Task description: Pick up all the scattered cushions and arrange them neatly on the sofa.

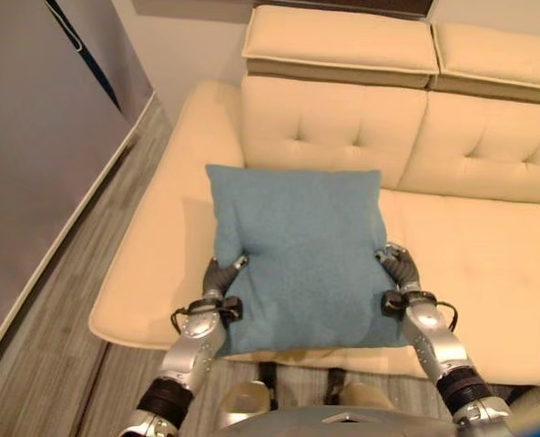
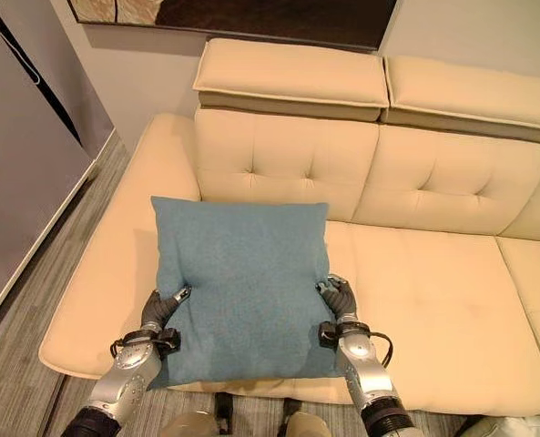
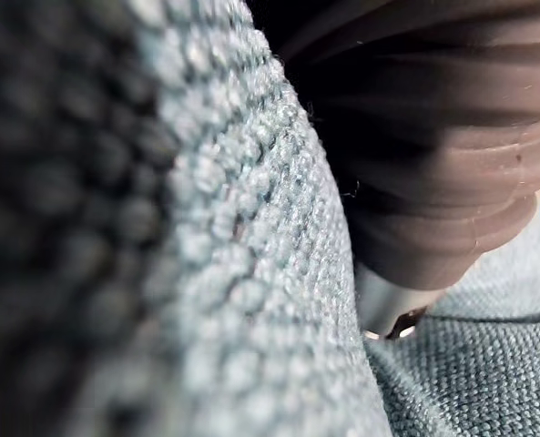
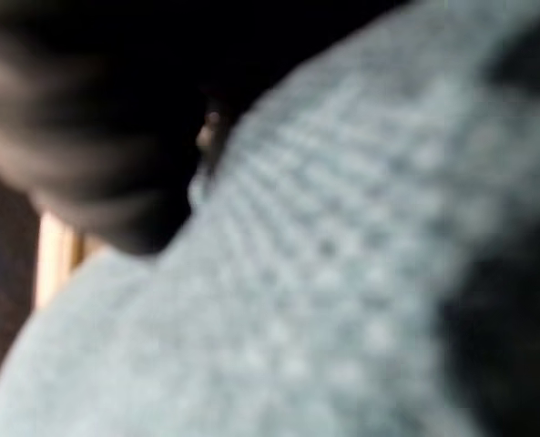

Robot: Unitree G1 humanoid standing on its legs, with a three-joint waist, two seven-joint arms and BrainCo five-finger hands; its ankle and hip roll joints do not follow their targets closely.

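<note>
cushion [image 1: 297, 255], blue-teal woven fabric, roughly square, held up between the two hands over the front part of the sofa [image 1: 488, 264] seat. it is tilted well back, face toward the head camera, top edge about level with the lower part of the tufted backrest behind it, bottom edge hanging just past the seat's front lip.

left hand [image 1: 220, 278] is on the cushion's left edge, low down; a dark finger with a silver tip lies across the front face and the fabric is dented in there, so the hand is clamped on that edge. right hand [image 1: 400, 269] sits on the opposite edge at about the same height, fingers curled round the side of the cushion, also pinching it. (the parts of the fingers behind the cushion are hidden, so how far they wrap cannot be told.)

left wrist view: coarse weave of the cushion pressed right against the dark ribbed cover, one silver fingertip touching the cloth. right wrist view: same fabric very close, dark cover beside it, fingers not readable.

sofa is cream, with button-tufted back cushions and flat headrest blocks on top. grey wood-look floor [image 1: 60, 300] runs along its left end, beside a grey panel [image 1: 33, 137]. dark framed picture [image 2: 233, 18] hangs on the wall above the sofa.
</note>
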